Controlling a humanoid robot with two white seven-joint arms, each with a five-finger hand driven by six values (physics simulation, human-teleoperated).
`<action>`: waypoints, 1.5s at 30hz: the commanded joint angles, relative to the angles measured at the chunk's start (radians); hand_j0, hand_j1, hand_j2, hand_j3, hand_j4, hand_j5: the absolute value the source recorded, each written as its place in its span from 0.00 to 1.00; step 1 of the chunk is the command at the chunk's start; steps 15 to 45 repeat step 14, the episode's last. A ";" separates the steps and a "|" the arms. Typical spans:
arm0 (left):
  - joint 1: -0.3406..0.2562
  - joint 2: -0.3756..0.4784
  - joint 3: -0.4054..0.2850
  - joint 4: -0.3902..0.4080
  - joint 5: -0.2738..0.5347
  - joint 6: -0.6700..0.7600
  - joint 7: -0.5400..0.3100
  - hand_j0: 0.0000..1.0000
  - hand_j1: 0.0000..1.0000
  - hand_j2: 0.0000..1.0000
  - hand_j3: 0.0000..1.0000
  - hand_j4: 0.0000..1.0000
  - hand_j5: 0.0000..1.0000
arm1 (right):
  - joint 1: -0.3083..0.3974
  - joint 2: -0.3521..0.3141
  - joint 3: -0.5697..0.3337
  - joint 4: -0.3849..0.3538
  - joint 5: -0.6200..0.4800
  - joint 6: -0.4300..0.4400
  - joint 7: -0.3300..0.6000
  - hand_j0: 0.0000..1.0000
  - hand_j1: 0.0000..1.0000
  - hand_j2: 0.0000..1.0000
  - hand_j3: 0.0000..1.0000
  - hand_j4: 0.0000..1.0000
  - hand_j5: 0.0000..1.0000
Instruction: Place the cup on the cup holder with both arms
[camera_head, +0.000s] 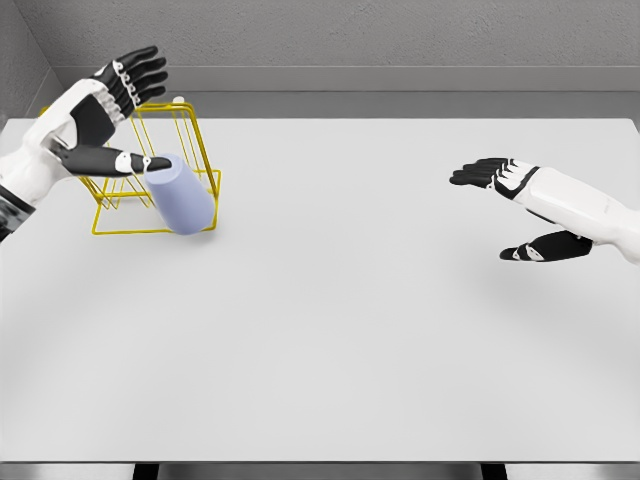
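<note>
Looking first at the cup (181, 195), I see a pale blue-lilac cylinder sitting tilted at the far left of the table (350, 330), its closed base turned up and to the left, its body leaning against the front of the cup holder (175, 150). That holder is a yellow wire rack, itself tipped rather than square to the table, and the cup covers part of its lower right corner; I cannot tell whether the cup hangs on a wire or only rests against the frame. My left hand (105, 110) is just beside the cup's upper left, over the rack: the thumb reaches right until its tip meets or nearly meets the cup's base, while the four fingers (140, 70) fan upward and apart, so the hand is spread and grasps nothing. My right hand (520, 205) is well apart from all this, above the table's right side, palm turned toward the left, its fingers (480, 174) stretched out straight and its thumb held lower, released, with nothing in it. The white tabletop fills most of the view, with a grey wall (400, 35) behind it.
</note>
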 joint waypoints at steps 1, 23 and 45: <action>0.002 0.002 0.000 -0.012 0.006 -0.017 -0.002 1.00 1.00 1.00 1.00 1.00 1.00 | 0.000 -0.001 0.000 0.000 -0.008 0.003 -0.001 1.00 1.00 1.00 1.00 1.00 1.00; 0.170 0.063 0.051 -0.006 0.008 -0.374 0.000 1.00 1.00 1.00 1.00 1.00 1.00 | 0.000 -0.001 0.000 0.004 -0.008 0.003 -0.001 1.00 1.00 1.00 1.00 1.00 1.00; 0.170 0.063 0.051 -0.006 0.008 -0.374 0.000 1.00 1.00 1.00 1.00 1.00 1.00 | 0.000 -0.001 0.000 0.004 -0.008 0.003 -0.001 1.00 1.00 1.00 1.00 1.00 1.00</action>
